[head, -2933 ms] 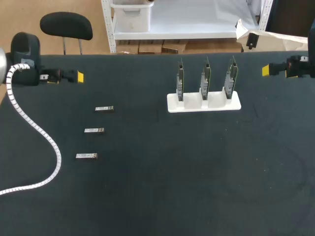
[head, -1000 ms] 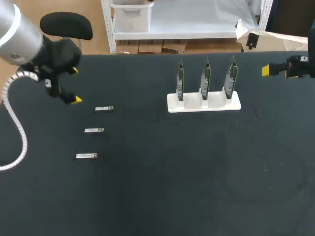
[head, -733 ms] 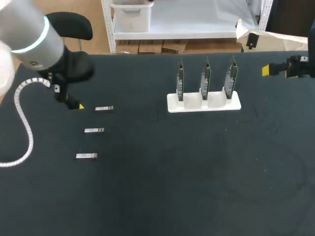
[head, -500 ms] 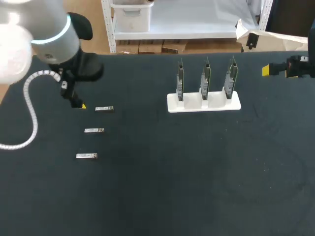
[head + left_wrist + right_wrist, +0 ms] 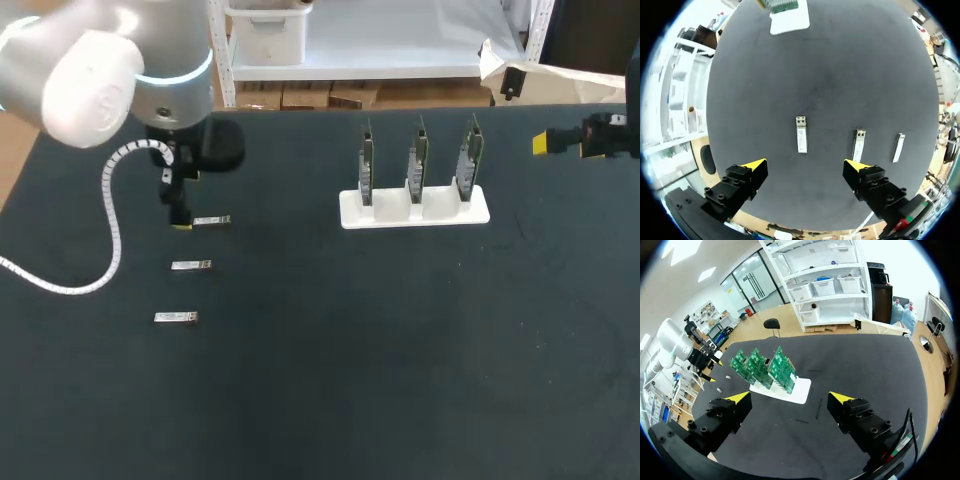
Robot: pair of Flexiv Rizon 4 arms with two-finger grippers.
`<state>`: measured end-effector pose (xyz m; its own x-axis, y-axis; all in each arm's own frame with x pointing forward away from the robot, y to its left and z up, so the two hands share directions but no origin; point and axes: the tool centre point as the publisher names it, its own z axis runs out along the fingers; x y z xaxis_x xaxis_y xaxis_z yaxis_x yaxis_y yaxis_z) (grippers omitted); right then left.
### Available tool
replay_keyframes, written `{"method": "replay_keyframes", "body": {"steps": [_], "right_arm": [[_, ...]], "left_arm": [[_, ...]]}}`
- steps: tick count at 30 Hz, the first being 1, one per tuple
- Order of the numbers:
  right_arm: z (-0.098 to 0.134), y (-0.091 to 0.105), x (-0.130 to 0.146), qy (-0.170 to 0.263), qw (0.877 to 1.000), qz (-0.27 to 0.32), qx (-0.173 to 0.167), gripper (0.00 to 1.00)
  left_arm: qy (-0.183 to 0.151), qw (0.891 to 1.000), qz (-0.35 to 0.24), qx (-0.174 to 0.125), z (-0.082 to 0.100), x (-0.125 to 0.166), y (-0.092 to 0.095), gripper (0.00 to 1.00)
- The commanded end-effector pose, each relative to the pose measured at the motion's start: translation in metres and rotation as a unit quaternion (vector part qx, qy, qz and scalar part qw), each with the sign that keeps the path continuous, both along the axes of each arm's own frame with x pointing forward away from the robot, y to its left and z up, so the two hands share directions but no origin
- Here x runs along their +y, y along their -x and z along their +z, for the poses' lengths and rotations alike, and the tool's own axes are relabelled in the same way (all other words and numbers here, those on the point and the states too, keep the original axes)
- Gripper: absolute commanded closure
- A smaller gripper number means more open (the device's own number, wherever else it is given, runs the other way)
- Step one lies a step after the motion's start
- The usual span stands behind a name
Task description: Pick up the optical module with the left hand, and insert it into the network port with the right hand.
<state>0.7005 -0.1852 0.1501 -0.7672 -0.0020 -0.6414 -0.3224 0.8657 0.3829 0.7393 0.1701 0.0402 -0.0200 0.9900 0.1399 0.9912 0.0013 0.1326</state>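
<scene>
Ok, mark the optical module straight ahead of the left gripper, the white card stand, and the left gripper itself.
optical module (image 5: 801, 135), left wrist view, middle of its metal body.
white card stand (image 5: 415, 215), head view, front part of its base.
left gripper (image 5: 805, 164), left wrist view, midway between its yellow fingertips.

Black table (image 5: 400, 380) bears three modules (image 5: 191, 265), white stand (image 5: 415, 210).

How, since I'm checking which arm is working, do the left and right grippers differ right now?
The left gripper points down over the table, above the farthest optical module; the right gripper points across the table from its far right edge, away from every module. That module lies below the left gripper's fingers, untouched; nothing lies between the right gripper's. Both are open and empty.
</scene>
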Motion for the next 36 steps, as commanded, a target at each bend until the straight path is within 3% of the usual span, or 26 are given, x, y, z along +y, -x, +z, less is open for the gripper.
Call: {"method": "replay_keyframes", "body": {"steps": [1, 12, 26, 36], "right_arm": [[0.001, 0.001, 0.001, 0.001, 1.000, -0.002, 0.000, 0.00], [0.001, 0.001, 0.001, 0.001, 1.000, -0.002, 0.000, 0.00], [0.001, 0.001, 0.001, 0.001, 1.000, -0.002, 0.000, 0.00], [0.001, 0.001, 0.001, 0.001, 1.000, -0.002, 0.000, 0.00]], "left_arm": [[-0.004, 1.000, 0.015, -0.003, -0.005, 0.000, -0.002, 0.00], [0.059, 0.996, 0.068, 0.020, -0.015, -0.002, -0.006, 0.00], [0.067, 0.996, 0.042, 0.044, -0.037, -0.012, -0.003, 0.00], [0.078, 0.994, 0.059, 0.049, -0.039, -0.012, -0.005, 0.00]]}}
